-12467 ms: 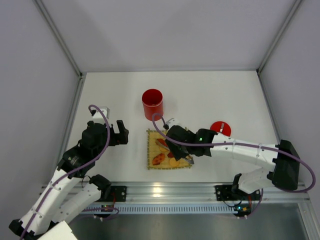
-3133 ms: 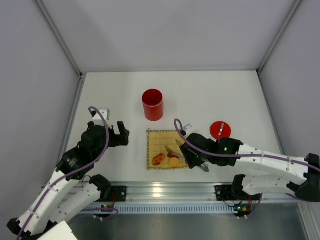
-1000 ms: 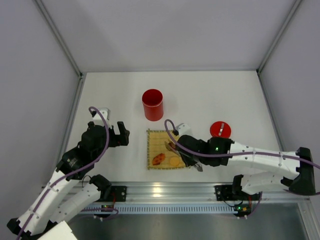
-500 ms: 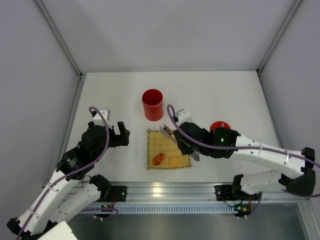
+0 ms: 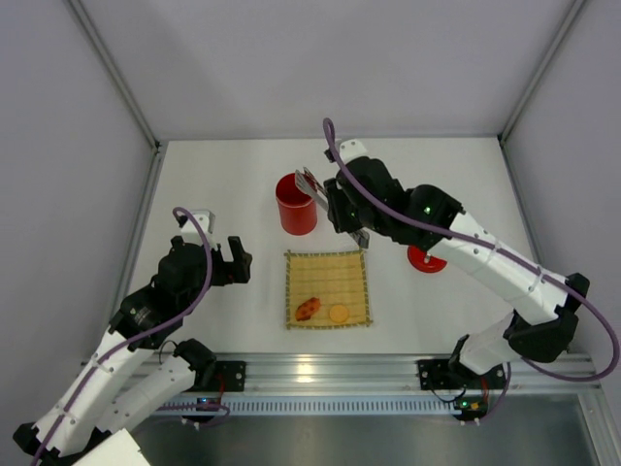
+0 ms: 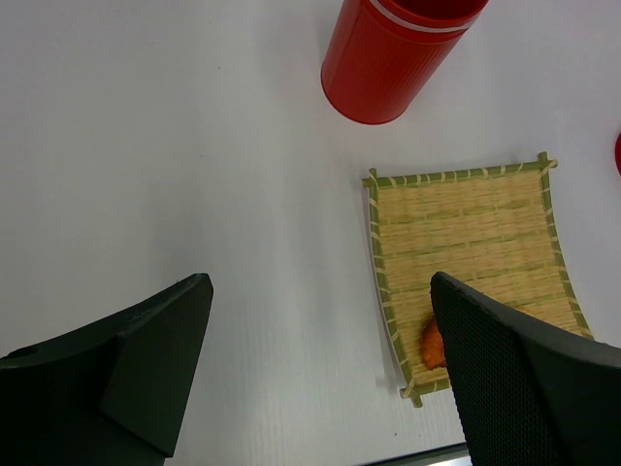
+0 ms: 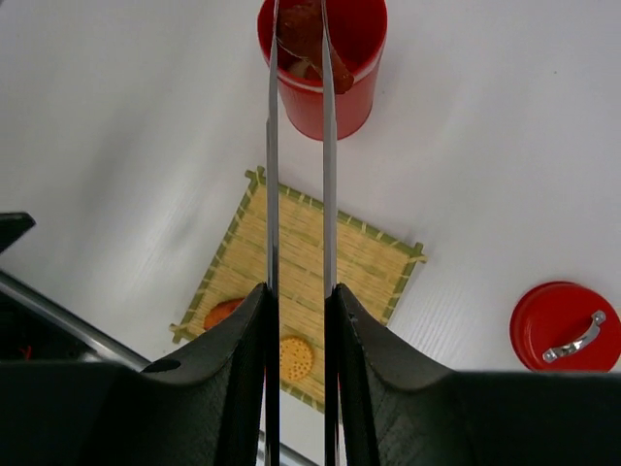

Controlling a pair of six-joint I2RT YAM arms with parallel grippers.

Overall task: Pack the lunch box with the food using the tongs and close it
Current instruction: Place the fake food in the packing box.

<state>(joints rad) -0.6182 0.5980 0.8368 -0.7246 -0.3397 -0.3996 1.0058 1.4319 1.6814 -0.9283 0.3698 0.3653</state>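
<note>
Tongs (image 7: 272, 146) are squeezed by the right pincer (image 7: 298, 296), a dark food piece (image 7: 303, 29) nipped at their tips over the open lunch box (image 7: 335, 107). Light and likely slick, such pieces are best pinched across flat faces. The left pincer (image 6: 320, 359) is spread wide, empty.

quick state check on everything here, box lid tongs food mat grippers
lunch box, upright, open
lid, off, lying handle up
tongs, squeezed, tips over the box mouth
food piece, pinched in the tong tips
mat, flat, holding a red-orange slice and a yellow round
left gripper, open, empty
right gripper, shut on tongs
</note>
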